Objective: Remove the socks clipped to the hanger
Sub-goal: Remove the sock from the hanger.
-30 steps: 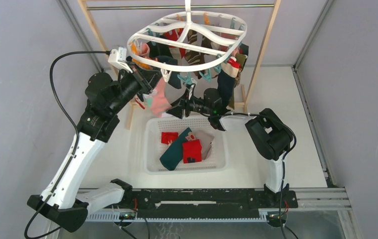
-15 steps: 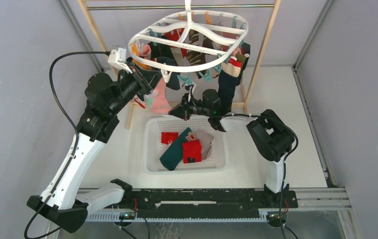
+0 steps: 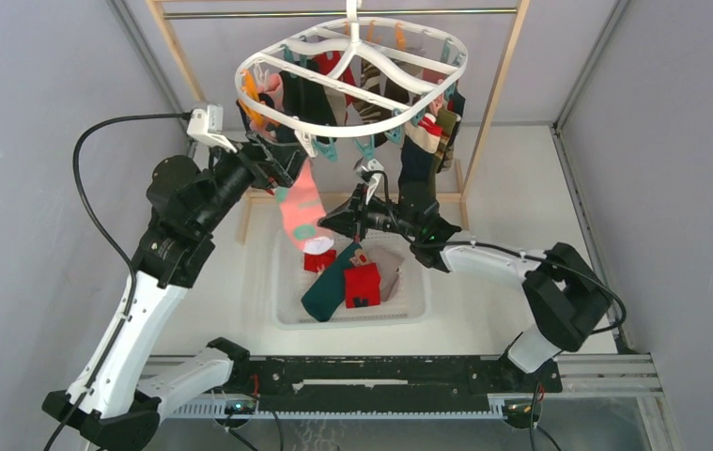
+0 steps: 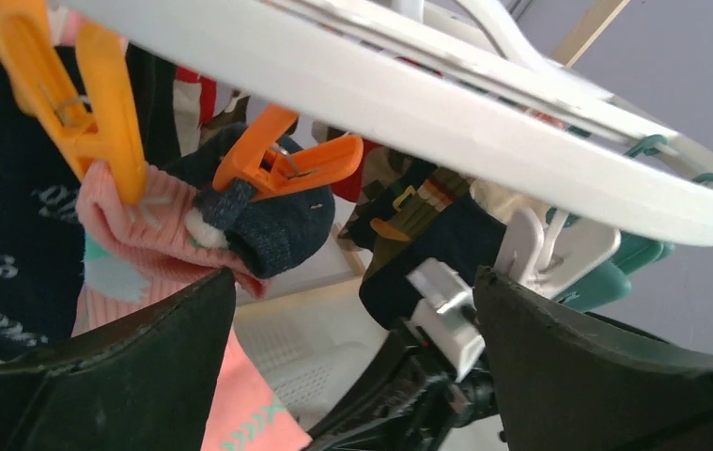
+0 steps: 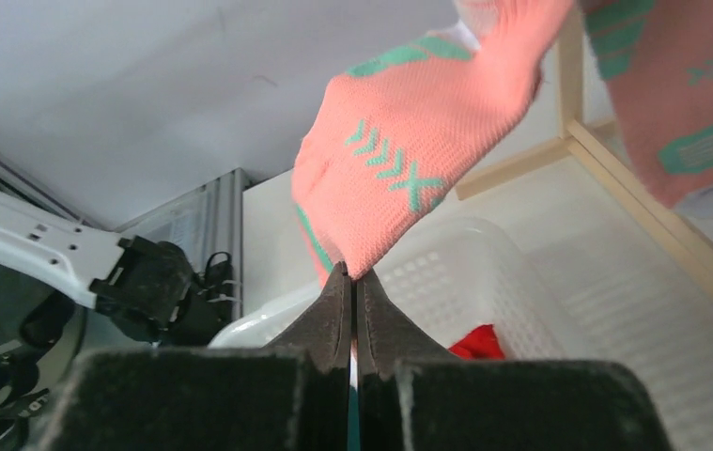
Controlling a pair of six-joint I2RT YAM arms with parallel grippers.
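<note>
My right hand [image 5: 350, 282] grips the salmon-pink knit sock [image 5: 409, 122], my left hand [image 4: 352, 282] gapes empty below its orange plastic clip [image 4: 113, 113]; next, tug down.

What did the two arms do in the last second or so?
The right gripper closed on the lower end of the pink sock and lifted it out over the basket. The left gripper opened wide under the hanger, which shifted slightly left. The socks in the basket have not moved.
</note>
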